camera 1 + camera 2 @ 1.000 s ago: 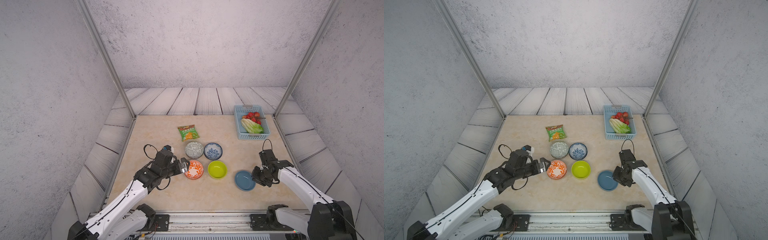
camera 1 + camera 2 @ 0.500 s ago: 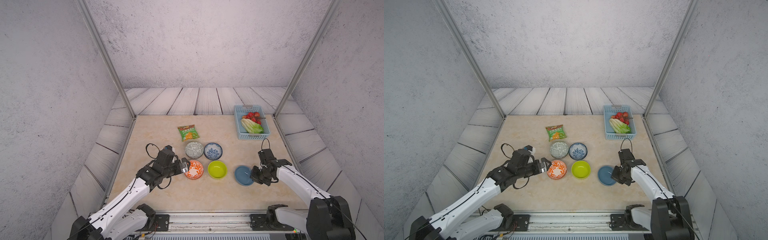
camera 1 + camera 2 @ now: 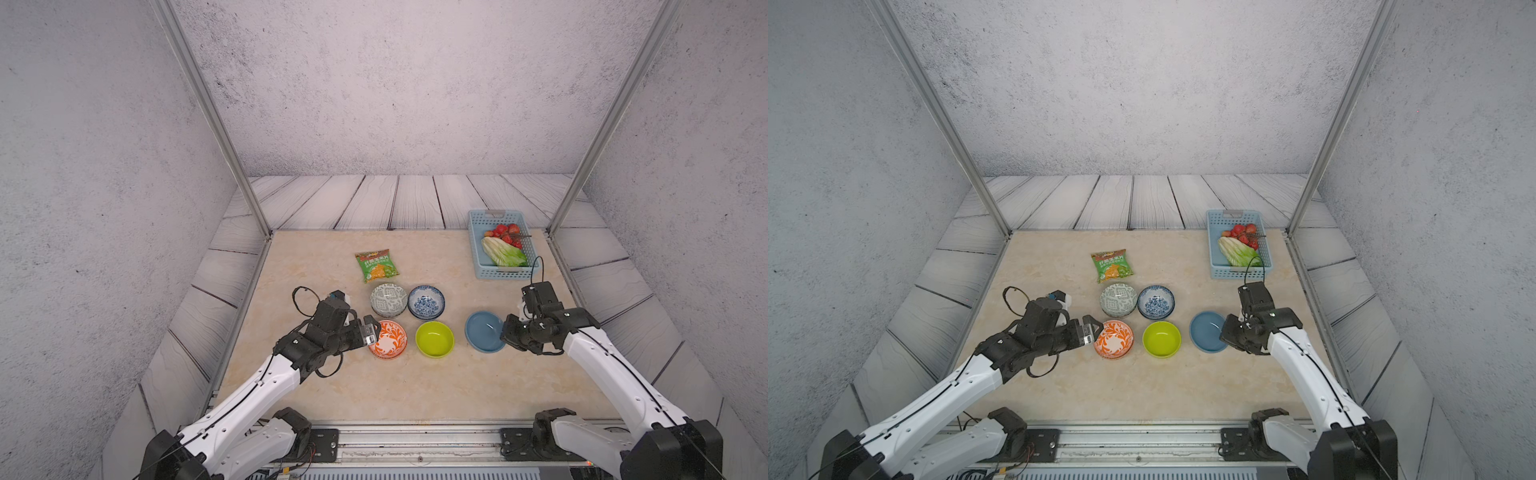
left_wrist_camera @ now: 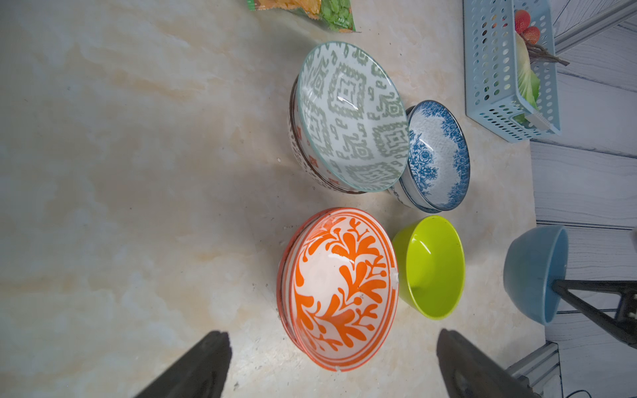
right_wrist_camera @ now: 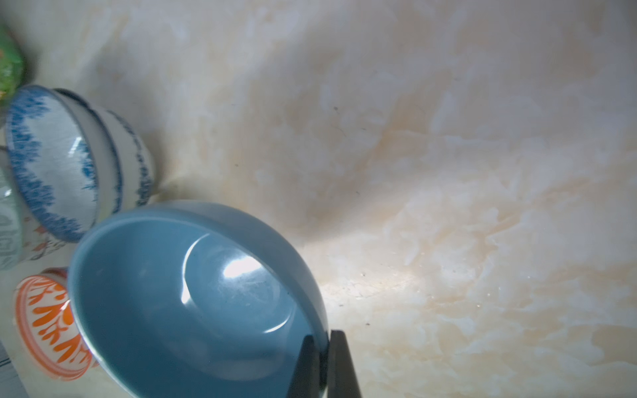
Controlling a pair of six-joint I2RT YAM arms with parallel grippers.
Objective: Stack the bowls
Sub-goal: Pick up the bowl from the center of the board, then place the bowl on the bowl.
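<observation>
- Blue bowl tilts just right of the lime-green bowl; orange-patterned bowls sit just left, grey geometric bowl and blue floral bowl behind.
- Right hand is pinched shut on its rim.
- Left hand is wide open, empty, beside the orange-patterned bowls.

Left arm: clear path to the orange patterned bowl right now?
Likely yes. The left gripper is open right beside the orange bowl, with nothing between them; the grey bowl and lime-green bowl sit on its other sides.

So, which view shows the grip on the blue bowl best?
Right wrist view: close up, the right gripper pinches the blue bowl at its rim. Both top views show it small, half covered; left wrist view, far off.
</observation>
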